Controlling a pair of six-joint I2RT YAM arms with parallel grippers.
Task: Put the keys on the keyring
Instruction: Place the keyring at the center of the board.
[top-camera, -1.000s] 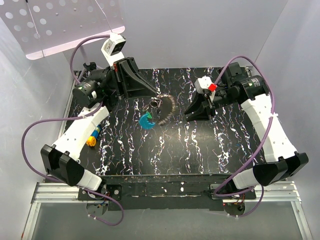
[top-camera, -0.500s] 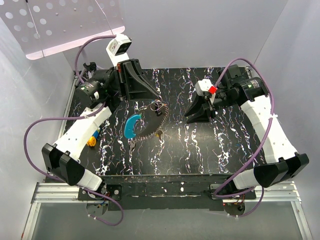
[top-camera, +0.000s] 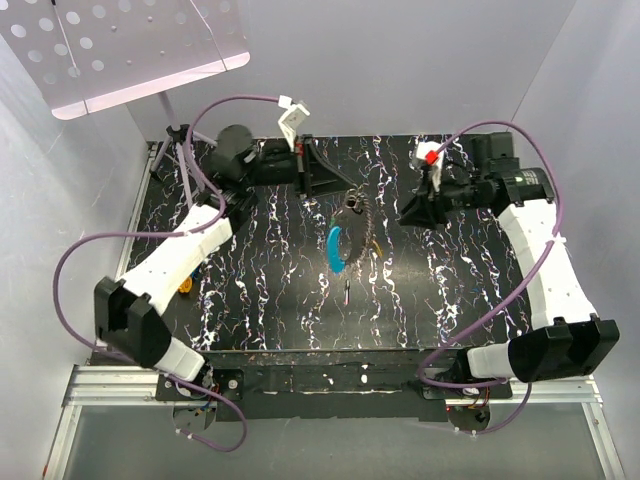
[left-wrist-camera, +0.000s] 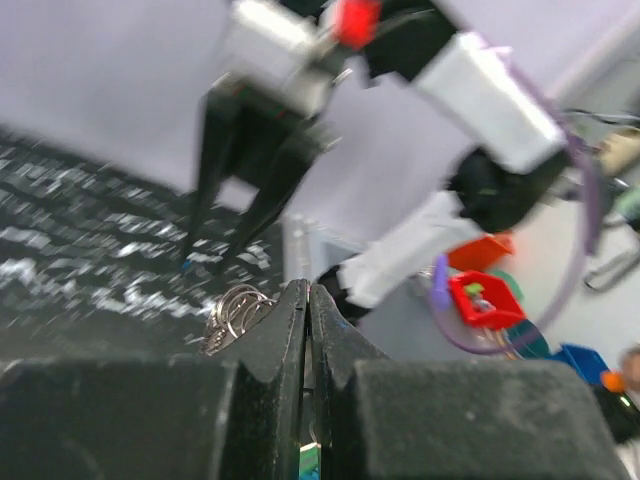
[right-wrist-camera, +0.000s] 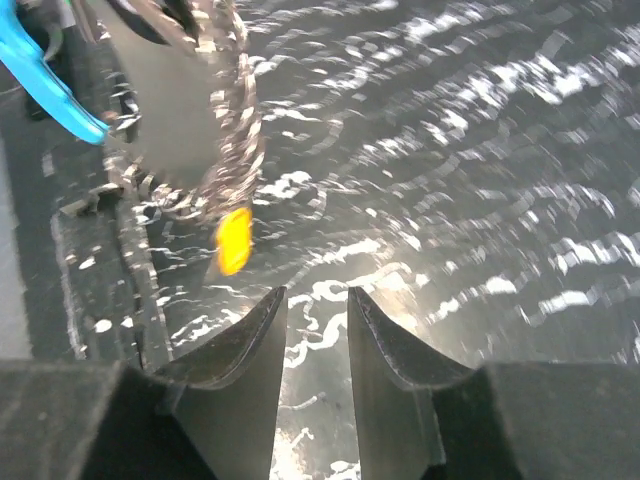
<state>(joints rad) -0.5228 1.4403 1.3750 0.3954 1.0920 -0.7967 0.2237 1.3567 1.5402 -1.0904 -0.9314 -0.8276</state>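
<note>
My left gripper is shut on the keyring, whose silvery wire loops show beside its fingertip. Motion-blurred keys dangle below the keyring over the middle of the table: a blue-headed key and a yellow-headed key. My right gripper stands just right of them, open, with nothing between its fingers. In the right wrist view the blue key is at the upper left. A chunky yellow-orange object lies on the table by the left arm.
The black marbled table has white walls on three sides. A perforated white panel stands at the back left. Purple cables loop beside both arms. A small dark piece shows below the blue key.
The left arm has swung right towards the table's middle, carrying the keyring with the keys swinging beneath it. The right gripper has drawn back to the right and farther from the front edge.
</note>
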